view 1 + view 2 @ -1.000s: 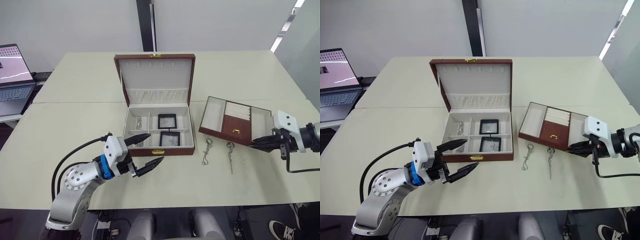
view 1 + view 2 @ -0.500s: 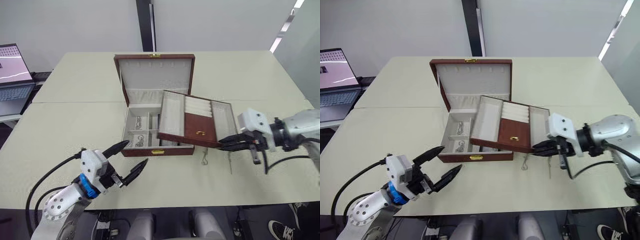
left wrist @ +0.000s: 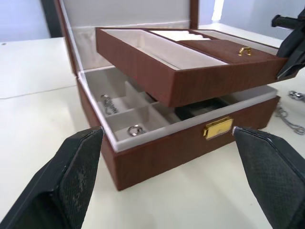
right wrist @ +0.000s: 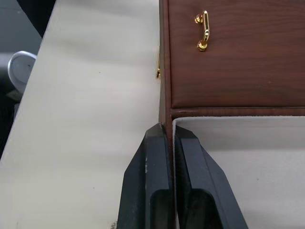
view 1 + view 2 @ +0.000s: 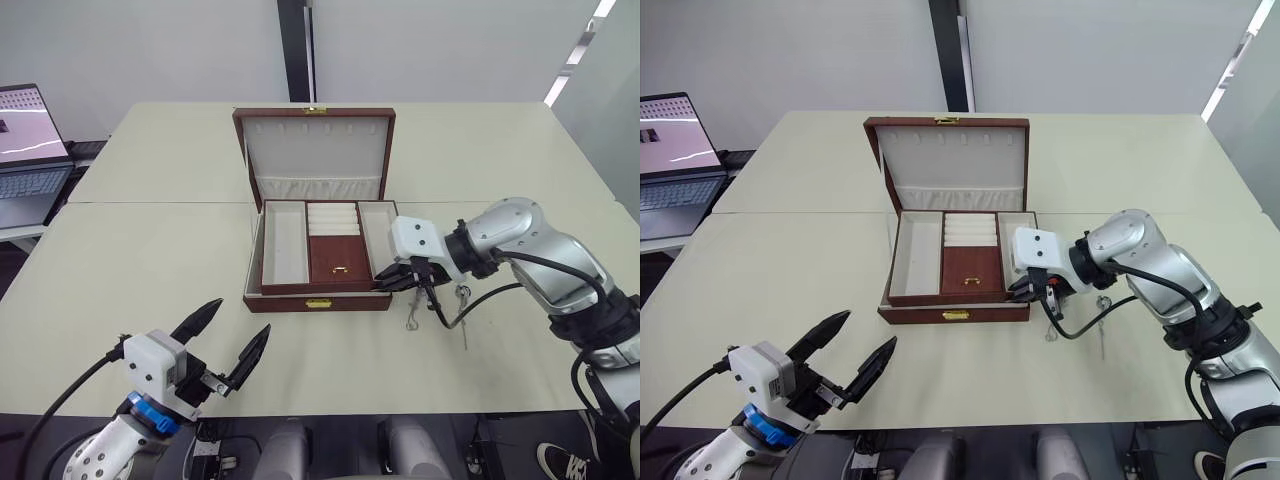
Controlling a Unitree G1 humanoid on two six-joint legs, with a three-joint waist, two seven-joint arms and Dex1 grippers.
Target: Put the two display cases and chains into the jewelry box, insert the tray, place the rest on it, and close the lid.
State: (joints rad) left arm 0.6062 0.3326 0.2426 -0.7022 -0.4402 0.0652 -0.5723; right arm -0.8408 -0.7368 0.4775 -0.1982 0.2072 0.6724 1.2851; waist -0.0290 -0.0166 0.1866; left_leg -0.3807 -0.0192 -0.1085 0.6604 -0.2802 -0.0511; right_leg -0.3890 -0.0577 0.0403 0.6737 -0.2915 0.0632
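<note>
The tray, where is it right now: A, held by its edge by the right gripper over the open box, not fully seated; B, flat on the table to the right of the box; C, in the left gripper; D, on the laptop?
A: the right gripper pinches the wall of the tray, which sits tilted above the compartments of the jewelry box.

We see a robot with silver-grey rounded arm segments, white blocky wrist housings, a blue ring behind the left gripper [image 5: 222, 335], black tapered two-finger claws whose textured inner faces show at the left wrist, and black cables looping from each forearm near its gripper [image 5: 381, 283].
</note>
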